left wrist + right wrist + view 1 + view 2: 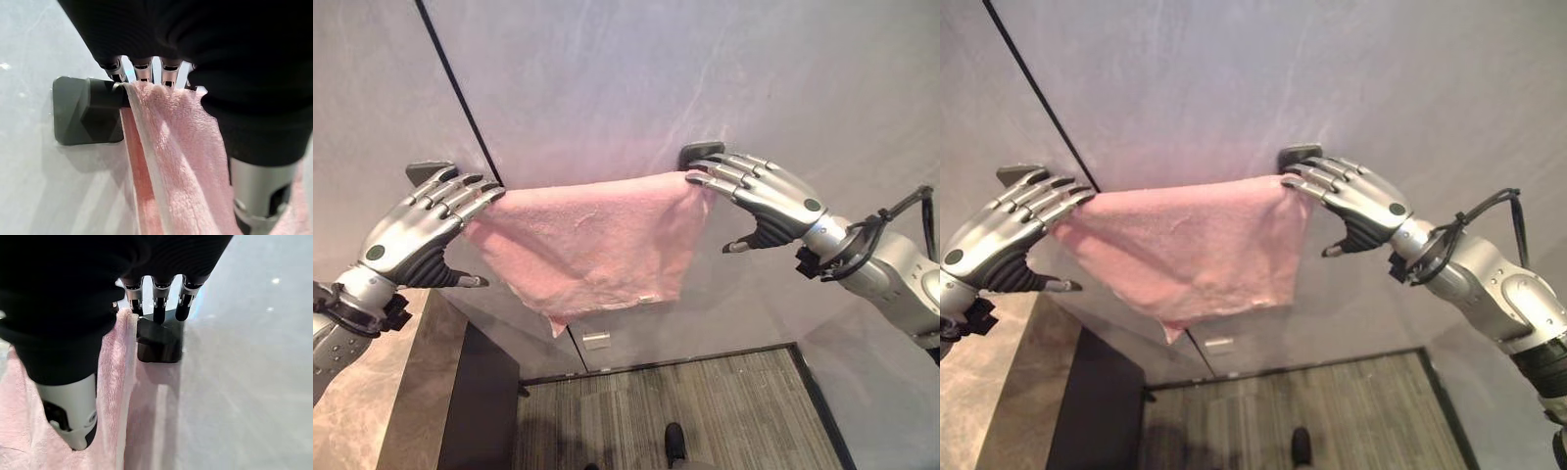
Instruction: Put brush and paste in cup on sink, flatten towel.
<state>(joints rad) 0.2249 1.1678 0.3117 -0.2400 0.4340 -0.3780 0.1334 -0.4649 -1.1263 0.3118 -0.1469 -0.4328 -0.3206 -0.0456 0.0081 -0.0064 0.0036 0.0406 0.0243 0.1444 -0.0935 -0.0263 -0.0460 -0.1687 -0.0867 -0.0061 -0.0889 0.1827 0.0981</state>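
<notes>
Towel stage under way: pink towel hangs spread on the wall rail, left hand and right hand resting straight-fingered on its top ends; lower edge uneven

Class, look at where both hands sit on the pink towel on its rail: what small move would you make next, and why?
Probably slide the left hand and right hand down the towel to smooth it. Both hands rest with straight fingers on its top corners by the rail mounts, yet the lower edge hangs slanted, bunching to a point at the lower left.
</notes>
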